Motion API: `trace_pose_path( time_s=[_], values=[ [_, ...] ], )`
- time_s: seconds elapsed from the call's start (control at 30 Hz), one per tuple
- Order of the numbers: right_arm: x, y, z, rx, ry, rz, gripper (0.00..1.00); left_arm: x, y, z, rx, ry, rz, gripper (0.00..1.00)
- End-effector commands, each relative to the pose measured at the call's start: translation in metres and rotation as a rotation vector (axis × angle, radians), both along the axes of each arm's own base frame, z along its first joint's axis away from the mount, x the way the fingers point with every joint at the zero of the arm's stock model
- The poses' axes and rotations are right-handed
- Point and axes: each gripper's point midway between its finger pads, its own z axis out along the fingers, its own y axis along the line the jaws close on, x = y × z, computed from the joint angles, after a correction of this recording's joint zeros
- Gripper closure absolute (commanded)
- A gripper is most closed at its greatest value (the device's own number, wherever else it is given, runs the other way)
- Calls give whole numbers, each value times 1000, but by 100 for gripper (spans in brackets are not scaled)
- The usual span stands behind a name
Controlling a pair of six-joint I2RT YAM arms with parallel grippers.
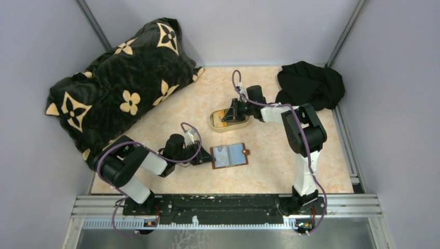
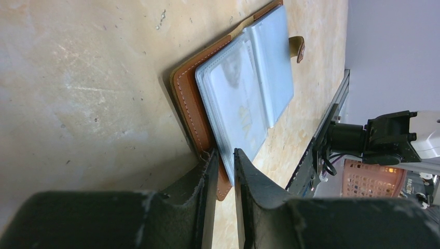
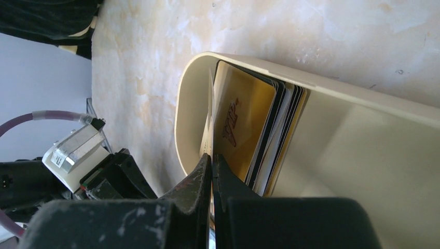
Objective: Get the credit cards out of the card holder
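The card holder [image 1: 230, 155] lies open on the tabletop [image 1: 270, 166], pale blue-grey inside up, with the left hand [image 2: 224, 155] pinching its brown edge at 9 o'clock. At 12 o'clock of it, the right hand [image 3: 211, 158], pressed nearly together, pinches a pale card [image 3: 210, 109] beside the stacked credit cards [image 3: 244, 124] in the tan tray [image 3: 181, 119].

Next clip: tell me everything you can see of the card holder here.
The card holder lies open and flat on the table. Outside it looks like brown leather with pale stitching; inside are pale blue-grey clear plastic sleeves, two panels side by side. The left tool is closed on one edge of it, and a small brown closing tab sticks out from the opposite edge. Whether any card sits in the sleeves cannot be told.
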Motion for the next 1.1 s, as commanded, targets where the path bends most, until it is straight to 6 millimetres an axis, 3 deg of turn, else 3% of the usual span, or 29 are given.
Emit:
trace_pose_path(
  time_s=[0.0, 0.07, 0.2, 0.43, 0.7, 0.87, 0.93, 1.07],
  values=[
    [3, 4, -8, -21, 10, 27, 100, -22, 34, -56, 212, 129, 39, 73],
    [4, 4, -10, -22, 6, 26, 100, -23, 34, -57, 211, 132, 38, 74],
    [8, 4, -6, -30, -19, 24, 70, -24, 35, -58, 214, 135, 37, 74],
    [14, -5, 13, -91, -88, 0, 66, -24, 34, -59, 208, 139, 37, 74],
    [17, -28, 35, -186, -176, -94, 66, -21, 33, -56, 212, 130, 37, 74],
    [15, -48, 73, -198, -301, -196, 74, -18, 32, -51, 214, 115, 33, 74],
    [6, -52, 86, -191, -324, -191, 79, -17, 31, -50, 213, 109, 31, 73],
    [-37, -52, 65, -212, -283, -127, 94, -15, 31, -46, 217, 101, 29, 73]
  ],
)
